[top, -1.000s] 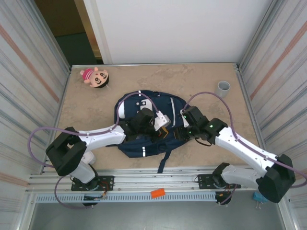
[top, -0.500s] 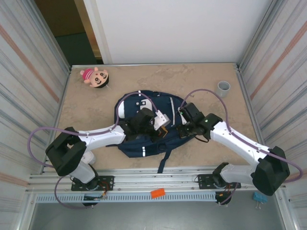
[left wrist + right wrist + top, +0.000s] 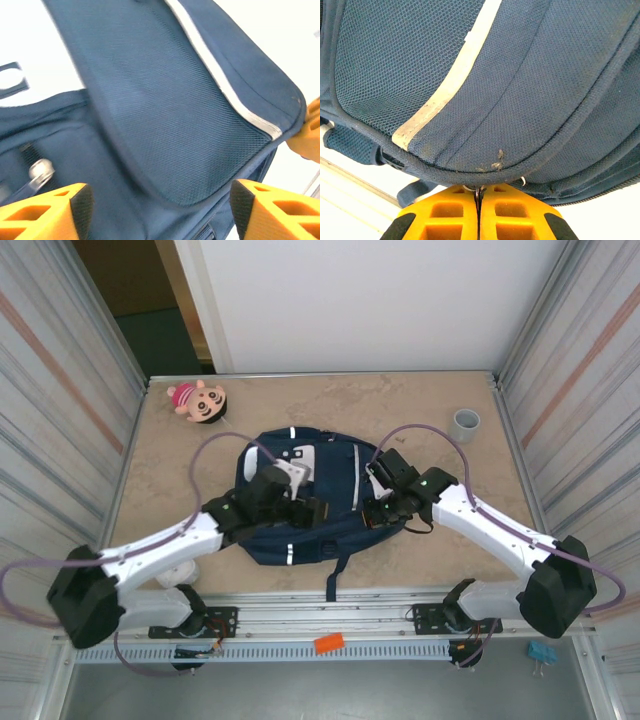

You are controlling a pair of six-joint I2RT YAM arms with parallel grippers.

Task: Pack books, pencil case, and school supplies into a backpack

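Top external view: we are looking at the backpack (image 3: 300, 455) lying flat in the middle of the table (image 3: 180, 470), its reflective strips running away from the arm bases and 1 loose strap trailing over the near edge. Both arms are reaching in from the near side, 1 on each flank of the bag.

The right gripper (image 3: 378, 512) is sitting at the bag's near right edge. In the right wrist view its jaws are clenched tight together, and they are pinching a small metal ring (image 3: 478, 189) that we are reading as a zip pull, right under the rounded seam.

The left gripper (image 3: 305, 512) is hanging over the near left part of the bag. In the left wrist view its jaws are spread wide and gripping nothing, with the navy mesh panel lying below and between the 2 fingers (image 3: 75, 207).

We are judging that the coming move turns on the right arm: the pull is already in its jaws, and the seam is curving away from them along the bag's right side. The left jaws are nearest the fabric that would need steadying.
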